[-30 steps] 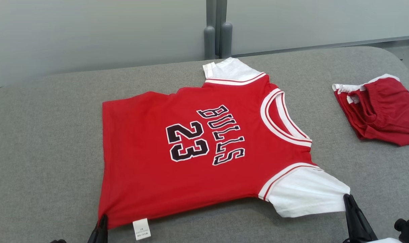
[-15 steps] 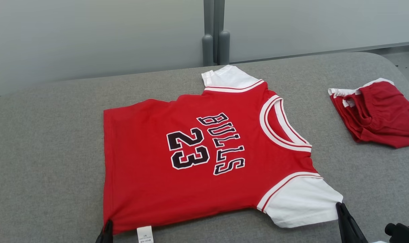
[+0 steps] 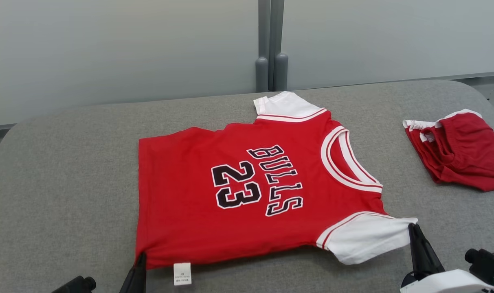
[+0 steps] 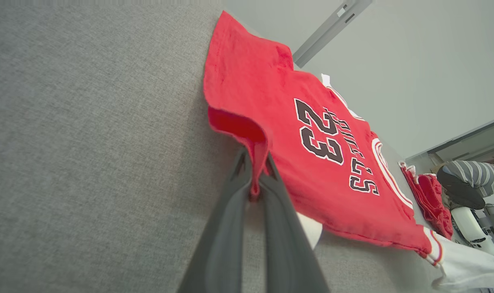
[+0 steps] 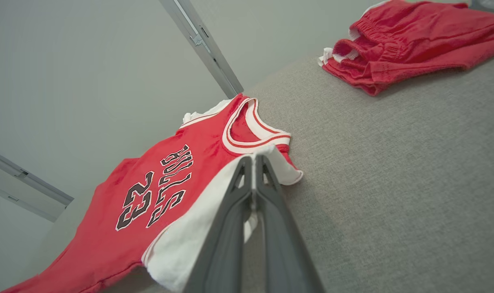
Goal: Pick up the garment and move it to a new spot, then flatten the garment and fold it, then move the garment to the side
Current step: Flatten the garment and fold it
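The garment [image 3: 238,195] is a red jersey with white sleeves and "BULLS 23" in black, spread face up on the grey padded table [image 3: 67,179]. My left gripper [image 3: 141,260] is shut on the garment's near hem corner; in the left wrist view the red hem [image 4: 253,162] is pinched between the dark fingers [image 4: 230,211]. At the near right my right gripper [image 3: 413,230] is shut on the edge of the near white sleeve [image 3: 365,238]; the right wrist view has that sleeve [image 5: 198,219] caught between the closed fingers [image 5: 271,211]. The near edge is lifted slightly off the table.
A folded red and white garment [image 3: 462,150] lies at the table's right side, also in the right wrist view as red shorts [image 5: 409,36]. A pale wall with a grey post [image 3: 271,44] stands behind the table. A white care label [image 3: 182,273] hangs from the jersey's near side edge.
The head camera has tilted and shifted, so the whole scene sits lower and more to the right. Both grippers keep hold of the jersey; the near sleeve looks drawn in and raised a little.
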Available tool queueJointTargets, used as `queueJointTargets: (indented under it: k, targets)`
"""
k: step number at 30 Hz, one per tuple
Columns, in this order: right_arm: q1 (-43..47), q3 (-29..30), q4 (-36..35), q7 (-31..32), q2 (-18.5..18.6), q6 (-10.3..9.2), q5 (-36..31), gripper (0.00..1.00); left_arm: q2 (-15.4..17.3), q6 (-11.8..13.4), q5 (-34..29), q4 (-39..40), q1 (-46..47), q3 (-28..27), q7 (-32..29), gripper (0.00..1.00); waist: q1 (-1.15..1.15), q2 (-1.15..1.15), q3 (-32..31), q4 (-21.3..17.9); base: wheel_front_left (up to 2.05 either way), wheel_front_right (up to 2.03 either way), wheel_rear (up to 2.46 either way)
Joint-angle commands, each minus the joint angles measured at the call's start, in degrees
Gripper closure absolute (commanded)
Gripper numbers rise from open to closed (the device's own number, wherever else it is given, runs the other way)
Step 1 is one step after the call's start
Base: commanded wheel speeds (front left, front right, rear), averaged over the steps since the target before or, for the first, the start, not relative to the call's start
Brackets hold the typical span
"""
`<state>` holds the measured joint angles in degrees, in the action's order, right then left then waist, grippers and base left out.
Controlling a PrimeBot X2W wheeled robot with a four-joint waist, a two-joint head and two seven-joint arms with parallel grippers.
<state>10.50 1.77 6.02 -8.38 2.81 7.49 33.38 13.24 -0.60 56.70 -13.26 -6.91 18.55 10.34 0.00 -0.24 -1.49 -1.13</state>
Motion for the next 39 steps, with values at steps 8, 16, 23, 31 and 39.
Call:
queueJointTargets:
  k: [8, 16, 23, 31, 39]
  targets:
    - [-10.11, 1.34, 5.28, -0.59, 0.18, 0.0, -3.26, 1.0, -1.19, -0.74, 1.36, -5.53, 8.69, -0.74, -1.61, 1.0, 0.0, 0.24, 0.74, 1.35, 0.0, 0.0, 0.0]
    - [-22.34, 1.81, 14.82, 0.27, 0.24, 0.01, -6.73, 1.0, -3.1, 0.37, 0.14, -13.66, 19.31, -0.74, -1.41, 1.0, 0.0, 0.24, 5.09, 2.3, 0.0, 0.0, 0.0]
    - [-33.33, 0.55, 25.55, -0.83, 1.05, 0.0, -8.34, 1.0, -4.35, 0.07, -0.8, -20.87, 27.27, -0.71, -0.65, 1.0, 0.0, 0.24, 9.93, 2.46, 0.0, 0.0, 0.0]
    - [-41.78, -1.82, 37.12, -3.09, 2.09, 0.0, -7.88, 1.0, -5.63, -1.08, -1.37, -26.96, 32.43, 0.06, 0.01, 1.0, 0.0, 0.24, 12.44, 2.98, 0.0, 0.0, 0.0]
    - [-48.28, -4.55, 45.47, -5.09, 2.35, 0.0, -7.08, 0.78, -6.31, -2.02, -1.61, -29.55, 35.17, 0.33, 1.18, 0.74, 0.0, 0.24, 13.09, 3.23, 0.0, 0.0, 0.0]
